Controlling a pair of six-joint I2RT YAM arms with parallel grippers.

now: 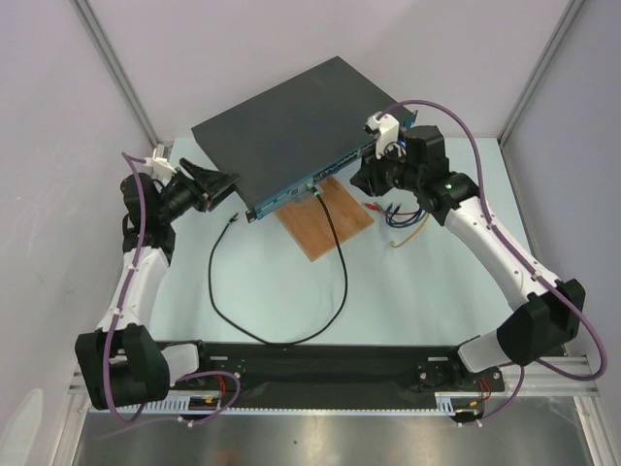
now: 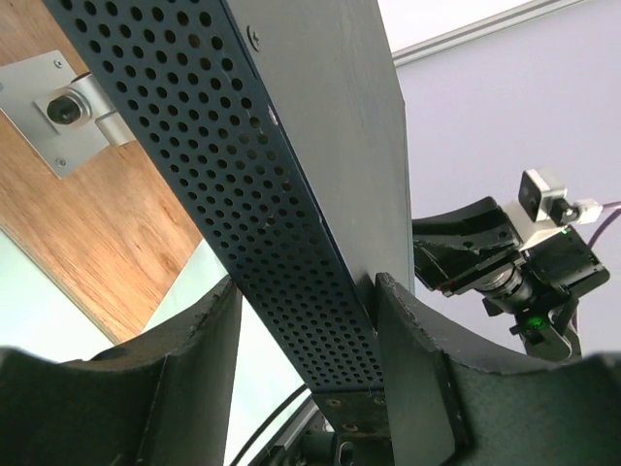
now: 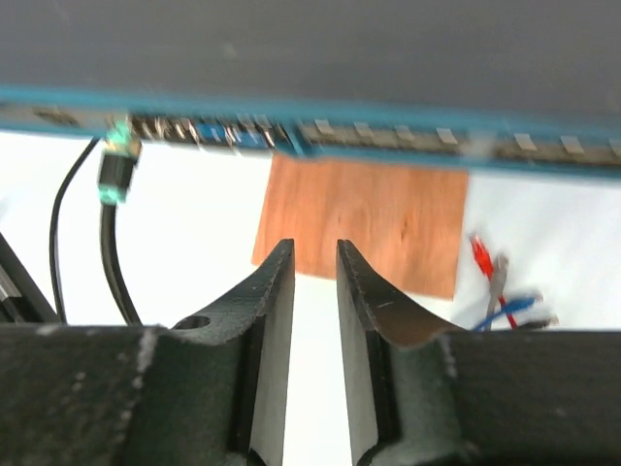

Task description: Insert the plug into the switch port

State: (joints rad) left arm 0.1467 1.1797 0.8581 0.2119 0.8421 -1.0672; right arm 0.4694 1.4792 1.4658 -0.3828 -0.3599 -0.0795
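The switch is a flat black box lying askew at the back, its teal front face with rows of ports. A plug with a green boot sits in a port at the left of that face, and its black cable loops forward. My right gripper hovers before the front face to the right of the plug; its jaws stand a narrow gap apart and hold nothing. My left gripper is open astride the switch's perforated side; the right finger touches it.
A brown wooden board lies partly under the switch's front edge, with a metal bracket on its upper face. Loose red, blue and yellow wires lie right of the board. The cable's free end rests near my left gripper.
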